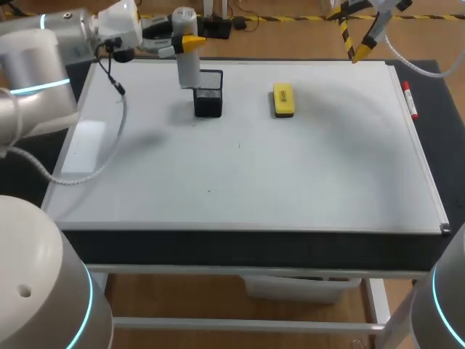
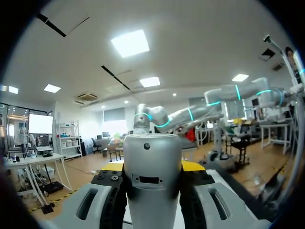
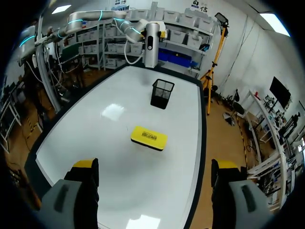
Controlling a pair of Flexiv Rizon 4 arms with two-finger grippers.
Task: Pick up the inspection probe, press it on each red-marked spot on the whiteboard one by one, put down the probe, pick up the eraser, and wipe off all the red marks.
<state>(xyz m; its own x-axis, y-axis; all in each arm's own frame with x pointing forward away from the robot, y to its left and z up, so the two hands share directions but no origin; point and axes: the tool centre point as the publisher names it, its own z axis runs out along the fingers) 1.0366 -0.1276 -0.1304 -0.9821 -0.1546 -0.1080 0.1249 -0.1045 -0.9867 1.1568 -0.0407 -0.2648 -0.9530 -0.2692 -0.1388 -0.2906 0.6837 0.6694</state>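
White board (image 1: 327, 160) covers the table (image 1: 218, 246), the left claw (image 1: 190, 42) grips the probe (image 1: 187, 67) just above the black cup (image 1: 208, 94), the right claw (image 3: 155, 191) hangs open far off — if the probe sits crooked, it may slip or press the wrong place.

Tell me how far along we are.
Done: the probe is picked up, held by the left pincer above the mesh holder. Pressing progress is unclear. Left: the eraser lies on the whiteboard, ahead of the open right pincer, so wiping remains.
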